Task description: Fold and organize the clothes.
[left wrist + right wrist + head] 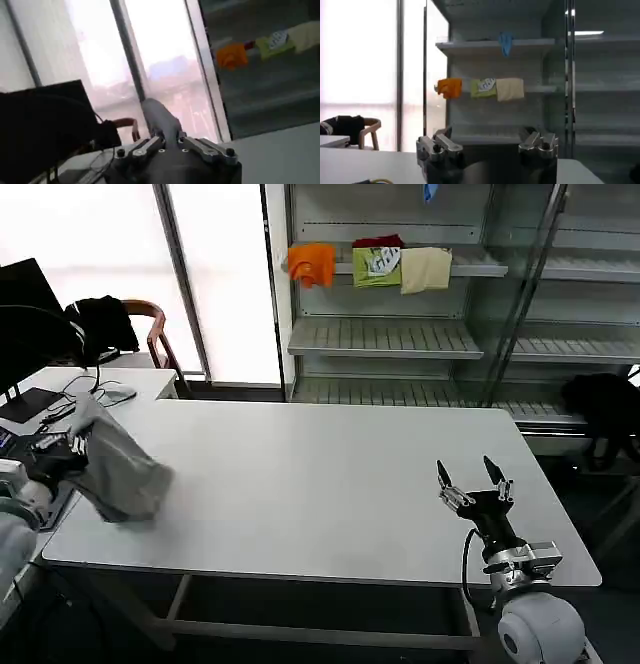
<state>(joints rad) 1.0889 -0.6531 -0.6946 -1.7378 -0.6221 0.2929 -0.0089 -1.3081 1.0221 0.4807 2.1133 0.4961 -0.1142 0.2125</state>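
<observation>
Shirt: the light grey shirt (120, 459) hangs bunched at the left edge of the head view, over the left end of the white table (320, 484); its lower folds touch the tabletop.
Hidden on the shirt: collar, label and print cannot be made out, as the cloth is crumpled into one mass.
Left gripper: the left gripper (62, 452) sits at the far left of the head view, partly covered by the shirt; in the left wrist view (171, 141) its fingers are closed together on a ridge of the grey cloth.
Right gripper: the right gripper (472, 481) stands at the lower right of the head view, above the table's right end, fingers spread wide with nothing between them.
Cut off: the left arm runs out of the head view's left edge.
Shelf unit: a metal shelf rack (400, 334) stands behind the table at the upper centre and right.
Folded garments: orange (312, 264), green (377, 266) and cream (426, 269) pieces lie side by side on an upper shelf.
Desk: a side desk (90, 389) with cables adjoins the table at upper left, a chair (150, 334) behind it.
</observation>
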